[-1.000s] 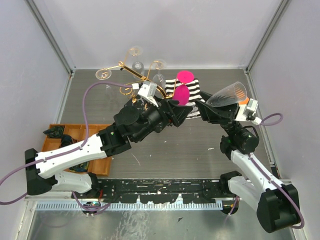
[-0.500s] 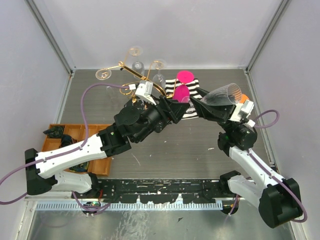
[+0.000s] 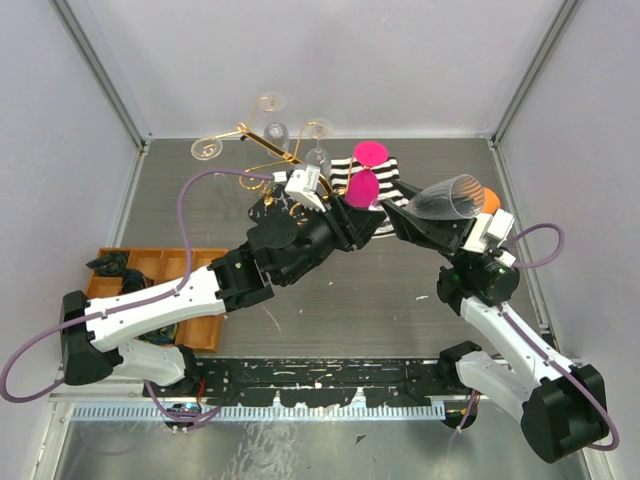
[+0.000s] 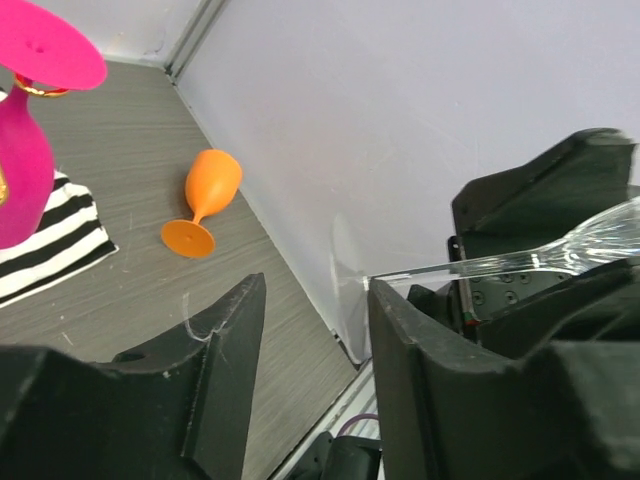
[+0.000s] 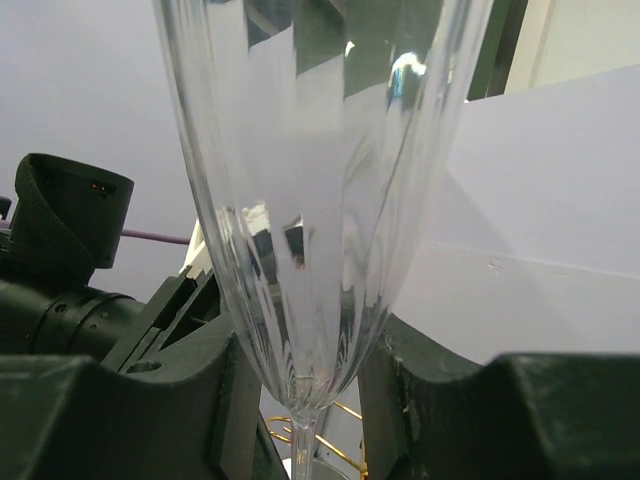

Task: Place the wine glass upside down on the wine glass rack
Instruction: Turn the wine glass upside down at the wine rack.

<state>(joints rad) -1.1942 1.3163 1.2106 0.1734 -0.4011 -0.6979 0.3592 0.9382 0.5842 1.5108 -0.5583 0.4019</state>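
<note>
Reaching further right, the left gripper brings part-open jaws to the foot of the clear ribbed wine glass, clamped aloft by the right gripper; hanging it on the gold wire rack remains.

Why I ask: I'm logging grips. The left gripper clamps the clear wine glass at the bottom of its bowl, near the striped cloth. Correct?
Not the left. The right gripper clamps the clear wine glass at the bottom of its bowl, near the striped cloth, as the right wrist view shows. The left gripper is half open and closing.
</note>
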